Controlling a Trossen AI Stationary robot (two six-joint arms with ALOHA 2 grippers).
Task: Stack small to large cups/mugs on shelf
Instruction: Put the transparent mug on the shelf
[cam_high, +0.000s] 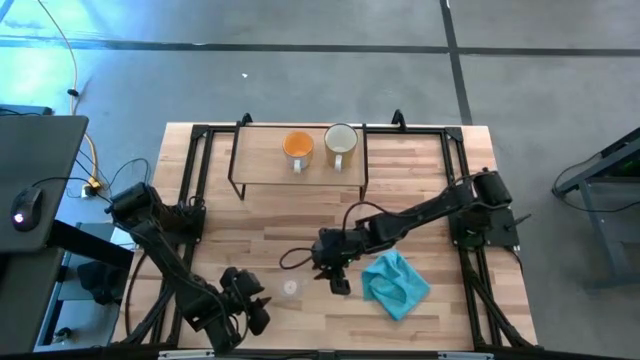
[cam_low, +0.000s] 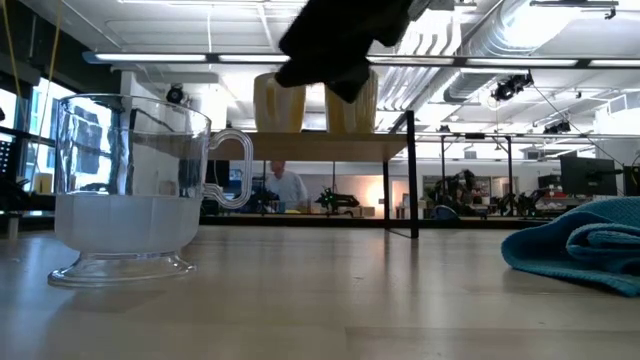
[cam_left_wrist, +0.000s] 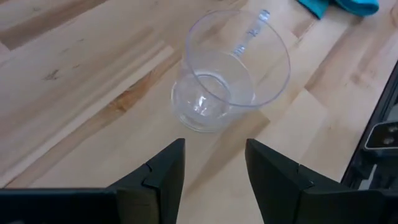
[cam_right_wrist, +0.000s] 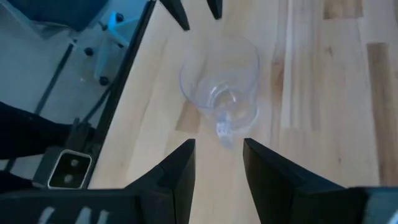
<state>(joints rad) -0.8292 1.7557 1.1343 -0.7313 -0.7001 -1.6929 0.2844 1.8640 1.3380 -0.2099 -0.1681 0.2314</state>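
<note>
Glass cup (cam_left_wrist: 229, 71) stands free; right gripper (cam_high: 333, 277), at its three o'clock, and left gripper (cam_left_wrist: 214, 171) both gape, empty, for pickup.

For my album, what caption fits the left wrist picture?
Open left gripper faces the empty clear glass cup standing upright on the wooden table.

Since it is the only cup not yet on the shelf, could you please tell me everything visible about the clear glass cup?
The clear glass cup is transparent, with a flared foot, a curved handle and a frosted-looking lower half. It stands upright and empty on the table, near the front edge, between the left claw and the right claw. Both claws are open and apart from it; only the tabletop touches it.
</note>
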